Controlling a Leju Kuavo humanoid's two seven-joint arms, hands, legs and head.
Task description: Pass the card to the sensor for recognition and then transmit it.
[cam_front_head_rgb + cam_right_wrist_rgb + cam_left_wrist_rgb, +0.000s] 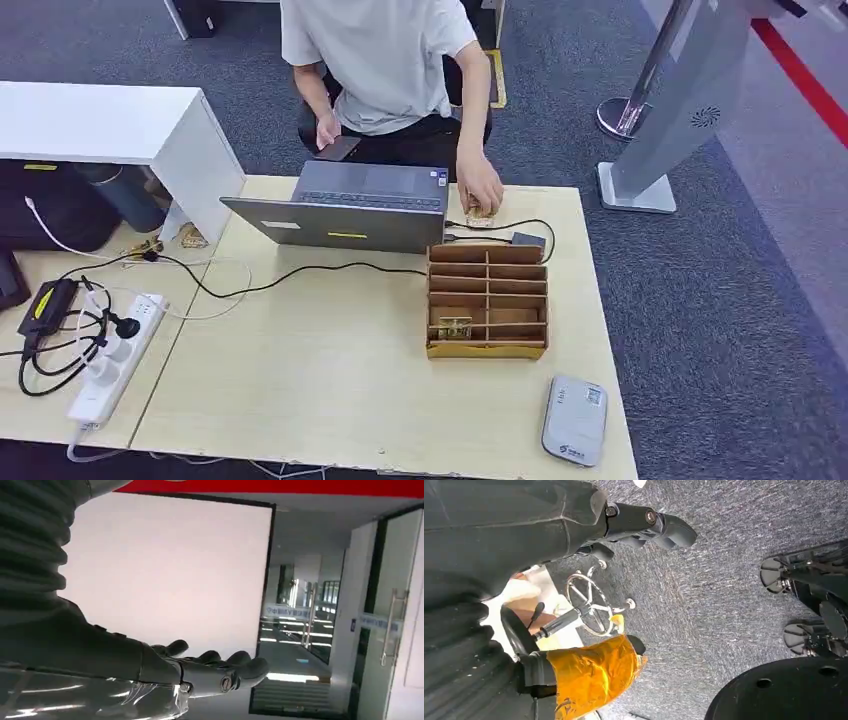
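Both hands, left (644, 527) and right (210, 670), hang empty, fingers seemingly apart; a flat card (455, 328) lies in the slotted wooden rack (487, 301).

Worktop (330, 380): pale wood, set on grey carpet.
Laptop (350, 208): grey, open, at the far edge of the worktop, lid back facing the camera.
Black cable (290, 278): runs from the laptop's near side leftward across the worktop.
Power strip (115, 355): white, on the lower table at left, with plugs and coiled black leads.
White cabinet (110, 125): stands at far left, behind that table.
Person (385, 60): seated behind the laptop in a light T-shirt, one hand on the worktop beside the laptop, the other holding a dark phone (337, 148).
Sign stand (680, 110): grey, tilted, on the carpet at right.
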